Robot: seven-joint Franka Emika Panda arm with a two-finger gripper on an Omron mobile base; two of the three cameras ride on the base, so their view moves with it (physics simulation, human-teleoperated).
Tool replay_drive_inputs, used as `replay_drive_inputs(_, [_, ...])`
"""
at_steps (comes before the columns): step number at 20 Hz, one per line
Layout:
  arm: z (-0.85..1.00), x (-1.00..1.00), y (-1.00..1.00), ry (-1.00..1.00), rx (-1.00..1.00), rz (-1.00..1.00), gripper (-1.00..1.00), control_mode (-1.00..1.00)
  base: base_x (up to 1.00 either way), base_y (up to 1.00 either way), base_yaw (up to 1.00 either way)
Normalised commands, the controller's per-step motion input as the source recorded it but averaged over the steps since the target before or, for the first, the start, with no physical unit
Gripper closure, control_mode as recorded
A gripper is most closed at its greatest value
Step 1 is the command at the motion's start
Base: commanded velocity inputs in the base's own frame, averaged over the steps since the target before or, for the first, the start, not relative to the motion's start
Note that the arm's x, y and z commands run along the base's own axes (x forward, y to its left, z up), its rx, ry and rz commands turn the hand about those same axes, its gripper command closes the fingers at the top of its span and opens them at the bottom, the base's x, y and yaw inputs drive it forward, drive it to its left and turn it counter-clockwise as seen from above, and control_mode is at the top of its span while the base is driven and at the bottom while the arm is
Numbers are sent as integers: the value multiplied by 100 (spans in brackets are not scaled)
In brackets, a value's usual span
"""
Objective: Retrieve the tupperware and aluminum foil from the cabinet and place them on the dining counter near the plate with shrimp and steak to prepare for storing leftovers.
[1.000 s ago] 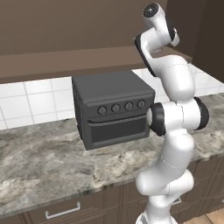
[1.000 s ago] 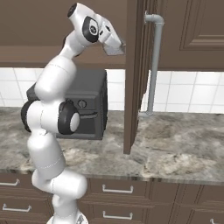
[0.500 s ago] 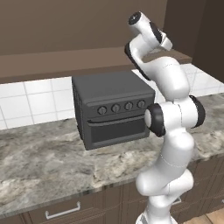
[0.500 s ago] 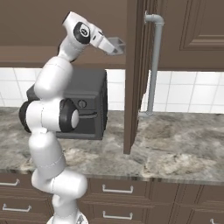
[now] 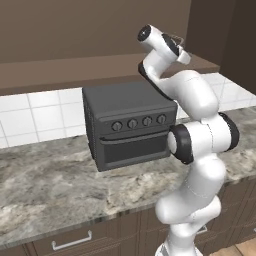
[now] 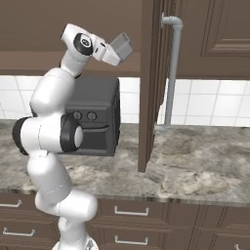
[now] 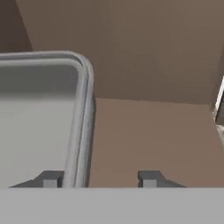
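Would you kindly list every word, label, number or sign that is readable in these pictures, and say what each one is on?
There is no readable text.
Oven: four round knobs on the front panel, with no markings that can be made out.
Tupperware: plain grey, no label.
Cabinet shelf board and counter: no lettering or signs.

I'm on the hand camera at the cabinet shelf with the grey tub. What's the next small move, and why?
Probably close the gripper on the side wall of the translucent grey rectangular plastic tub. In the hand view its flared rim runs down between the two dark fingertips, one inside the tub and one outside over the brown wooden cabinet shelf, with a gap beside the wall. I cannot tell whether the pads touch it yet.
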Motion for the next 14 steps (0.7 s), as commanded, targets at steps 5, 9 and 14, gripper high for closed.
replay_drive_inputs(5, [-2, -96, -1, -43, 1, -13, 100, -100, 0, 0, 0])
replay_drive_inputs(9, [26, -100, 6, -33, 0, -6, 100, -100, 0, 0, 0])
replay_drive_inputs(14, [13, -100, 43, -7, -7, 0, 100, -100, 0, 0, 0])
